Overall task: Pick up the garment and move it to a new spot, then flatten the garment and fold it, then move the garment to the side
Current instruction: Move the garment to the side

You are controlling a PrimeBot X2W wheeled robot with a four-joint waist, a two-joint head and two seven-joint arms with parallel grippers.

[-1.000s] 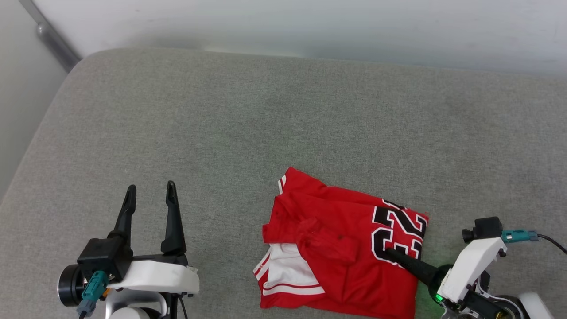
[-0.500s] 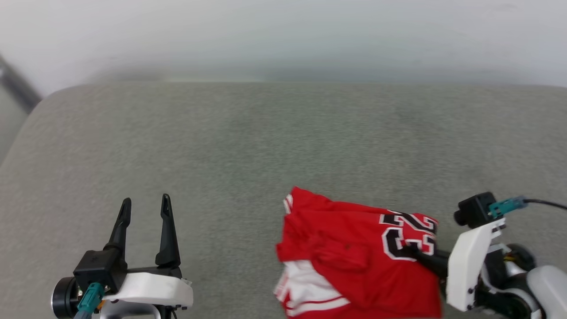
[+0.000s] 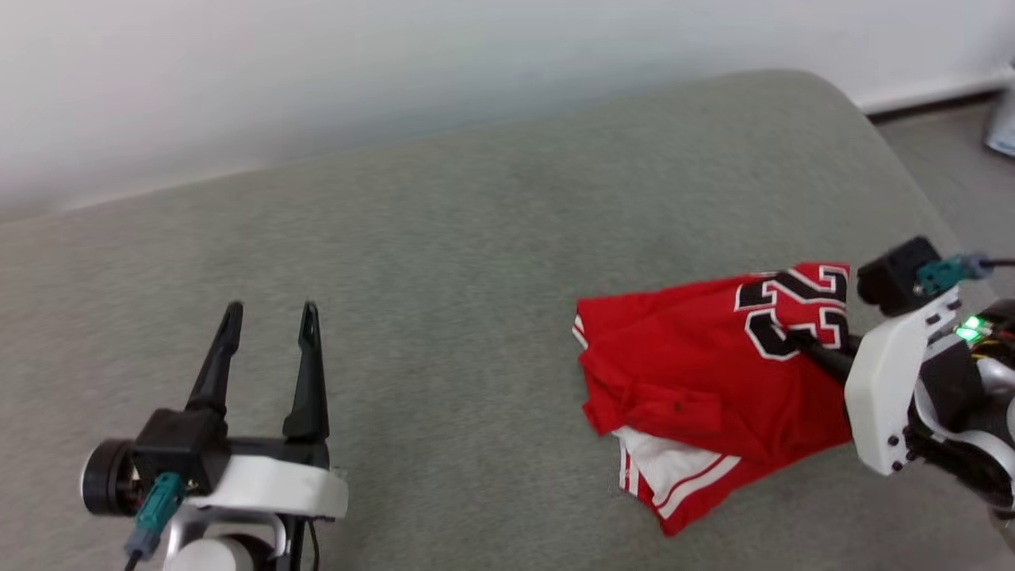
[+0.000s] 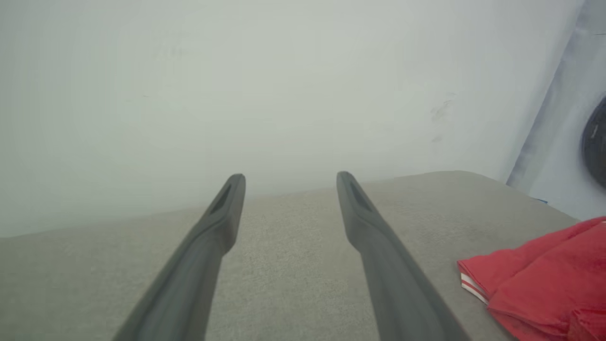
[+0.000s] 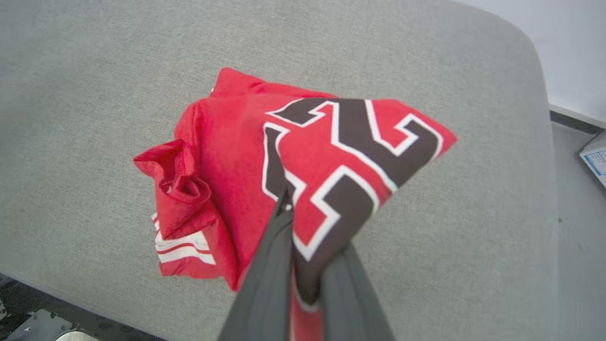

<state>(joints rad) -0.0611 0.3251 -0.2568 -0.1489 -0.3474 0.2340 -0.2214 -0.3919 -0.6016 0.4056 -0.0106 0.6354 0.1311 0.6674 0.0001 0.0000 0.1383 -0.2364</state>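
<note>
**Right wrist view shows the grip that the head view half hides**

Right wrist view looks along two dark fingers. The right gripper (image 5: 293, 208) is clamped shut on a fold of the bright red, soft athletic garment with white panels and red-and-white stripe trim (image 5: 227, 156). Cloth bulges over and between the fingers. The head view gives less of this: one dark finger reaching into the printed part, the pinched part drawn up toward it.

The head view does place things. The garment lies crumpled on the pale grey woven cushion with rounded corners (image 3: 444, 238), close to its right edge and short of its far right corner. The left gripper (image 3: 270, 313) hovers well apart, toward the cushion's left side, its fingers spread with nothing between them. The left wrist view confirms that gap and catches one red corner with striped trim. The right wrist view adds the cushion's near edge, close to the striped hem.

The large black block numerals with white outlines (image 3: 793, 313) appear to read 23 from the head. From the right wrist they are creased and cannot be read whole. A small dark mark (image 3: 678, 406) on the red cloth is too small to read. So is the blue print on a white box (image 5: 595, 158) on the floor.
</note>
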